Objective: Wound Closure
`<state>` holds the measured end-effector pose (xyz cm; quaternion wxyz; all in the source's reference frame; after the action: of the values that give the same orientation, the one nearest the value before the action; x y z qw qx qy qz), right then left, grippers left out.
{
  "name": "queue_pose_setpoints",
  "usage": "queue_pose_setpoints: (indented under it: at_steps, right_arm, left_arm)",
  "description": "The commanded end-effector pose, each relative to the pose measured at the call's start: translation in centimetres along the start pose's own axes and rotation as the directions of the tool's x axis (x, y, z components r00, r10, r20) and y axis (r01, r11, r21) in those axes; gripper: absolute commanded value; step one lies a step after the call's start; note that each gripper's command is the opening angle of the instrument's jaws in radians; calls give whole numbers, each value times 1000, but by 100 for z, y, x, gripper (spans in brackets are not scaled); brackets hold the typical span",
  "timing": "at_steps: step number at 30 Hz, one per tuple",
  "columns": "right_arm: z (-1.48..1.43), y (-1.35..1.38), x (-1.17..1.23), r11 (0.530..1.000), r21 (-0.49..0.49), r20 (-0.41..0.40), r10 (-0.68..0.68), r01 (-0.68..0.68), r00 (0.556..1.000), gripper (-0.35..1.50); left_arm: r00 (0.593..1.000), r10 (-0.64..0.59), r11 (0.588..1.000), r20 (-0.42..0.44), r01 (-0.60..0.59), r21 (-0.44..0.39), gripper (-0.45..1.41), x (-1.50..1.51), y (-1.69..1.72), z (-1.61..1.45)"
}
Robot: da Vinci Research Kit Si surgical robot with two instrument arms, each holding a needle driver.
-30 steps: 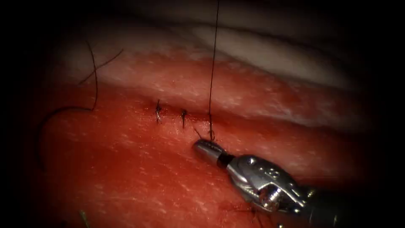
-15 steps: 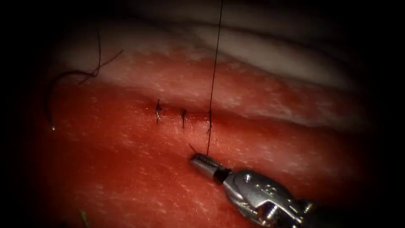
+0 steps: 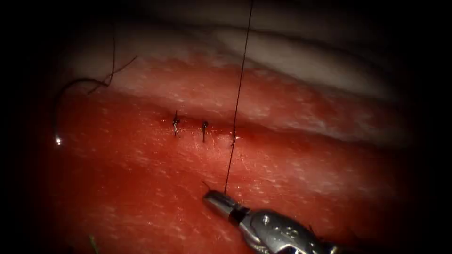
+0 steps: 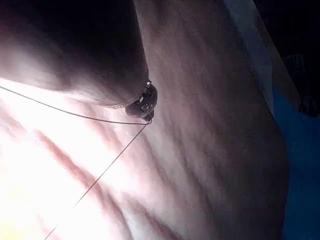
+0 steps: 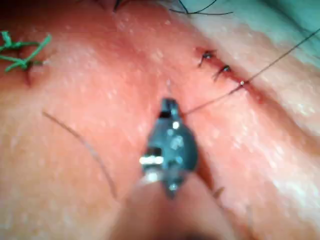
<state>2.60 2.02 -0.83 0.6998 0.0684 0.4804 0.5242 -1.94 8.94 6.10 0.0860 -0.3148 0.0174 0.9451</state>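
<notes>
The right arm's silver metal claw point(image 3: 213, 197) is pressed together, pinching the thin dark thread point(image 3: 238, 101), which runs taut up through the cut point(image 3: 233, 136) in the glistening red pork tissue point(image 3: 141, 188). Two dark knotted stitches point(image 3: 176, 123) sit left of it. The left claw point(image 4: 145, 102) also pinches thread. The curved needle point(image 3: 55, 113) lies far left.

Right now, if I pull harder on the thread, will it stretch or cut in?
The thread runs straight through the cut into the right tool, probably with little give. Being thin, it may bite into the soft tissue. The knots look firm.
</notes>
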Motion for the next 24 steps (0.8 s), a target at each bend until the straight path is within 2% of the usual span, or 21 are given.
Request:
queue_pose_setpoints:
  at_steps: [1, 7, 10, 11, 12, 13, 14, 15, 17, 18, 19, 21, 22, 24]
  right_arm:
    - [6, -5, -3, 1000, 4, 0, -1, 1, 1000, -35]
    - [1, -15, -7, 1000, 9, 9, -2, 2, 1000, -35]
    - [4, -11, 3, 999, 37, -7, -1, 2, 1000, -35]
    - [3, -9, 13, 999, 52, -34, 6, -4, 999, -35]
    - [2, -8, 19, 998, 56, -43, 10, -7, 999, -11]
    - [0, -6, 31, 998, 62, -40, 12, -10, 999, 86]
    - [-3, -5, 42, 993, 57, -38, -105, 107, 994, 106]
    - [-3, -5, 42, 993, 57, -38, -105, 107, 994, 106]
    - [-7, -3, 52, 981, 57, -35, -181, 183, 983, 108]
    - [-10, -1, 58, 974, 62, -33, -218, 220, 975, 109]
    - [-11, 1, 62, 971, 63, -31, -227, 229, 973, 111]
    - [-14, 11, 73, 965, 70, -26, -251, 252, 968, 120]
    - [-14, 11, 73, 965, 70, -26, -251, 252, 968, 120]
    - [-13, 17, 80, 966, 74, -26, -248, 249, 969, 120]
  left_arm:
    - [1000, 0, 1000, -1, 1, 2, -35, 1, -4, 7]
    - [1000, -1, 1000, 2, 1, 5, -35, 1, -2, 10]
    - [1000, 10, 1000, -20, -11, -19, -35, -1, 3, 4]
    - [999, -10, 999, -44, 8, -43, -35, -2, 9, -5]
    - [998, -22, 998, -56, 18, -57, -35, -1, 12, -10]
    - [996, -41, 995, -85, 33, -90, -35, 2, 23, -26]
    - [993, -56, 993, -104, 44, -112, -35, 8, 33, -44]
    - [993, -56, 993, -104, 44, -112, -35, 8, 33, -44]
    - [988, -74, 989, -132, 56, -135, -35, 17, 47, -68]
    - [984, -80, 986, -160, 55, -157, -35, 26, 64, -97]
    - [980, -90, 985, -176, 61, -164, -35, 30, 72, -110]
    - [971, -100, 977, -219, 55, -205, -35, 49, 113, -166]
    - [971, -100, 977, -219, 55, -205, -35, 49, 113, -166]
    - [966, -100, 973, -237, 46, -226, -35, 56, 138, -194]
